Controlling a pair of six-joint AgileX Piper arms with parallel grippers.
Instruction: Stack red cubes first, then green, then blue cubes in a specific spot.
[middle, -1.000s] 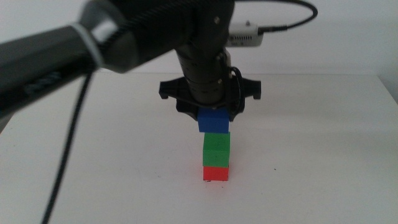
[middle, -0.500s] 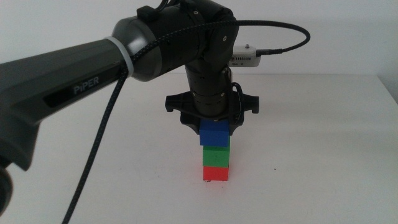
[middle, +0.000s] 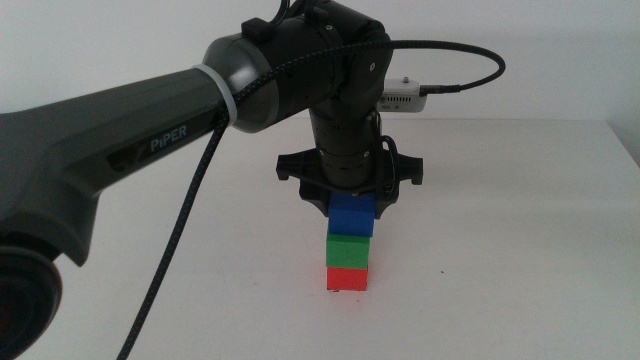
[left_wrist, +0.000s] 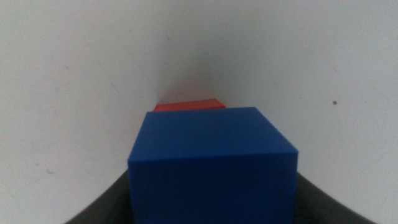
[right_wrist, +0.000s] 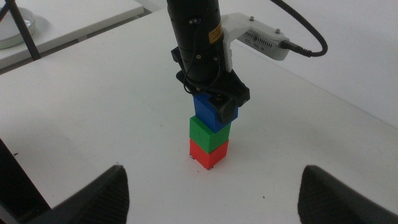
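A stack stands mid-table: the red cube (middle: 347, 279) at the bottom, the green cube (middle: 349, 250) on it, and the blue cube (middle: 351, 216) on top. My left gripper (middle: 350, 203) reaches down from above, shut on the blue cube, which sits on the green one. In the left wrist view the blue cube (left_wrist: 211, 155) fills the space between the jaws of the left gripper (left_wrist: 211, 193), with a sliver of red cube (left_wrist: 189, 106) beyond; the green is hidden. The right wrist view shows the stack (right_wrist: 209, 134). My right gripper (right_wrist: 211, 199) waits, open and empty, well back from it.
The white table (middle: 500, 260) is bare around the stack. The left arm's black cable (middle: 170, 270) hangs over the table's left part. A white dish (right_wrist: 12, 28) stands on another surface beyond the table edge.
The left gripper has come down with the blue cube. The gap above the green cube has closed and the blue cube now rests on it.
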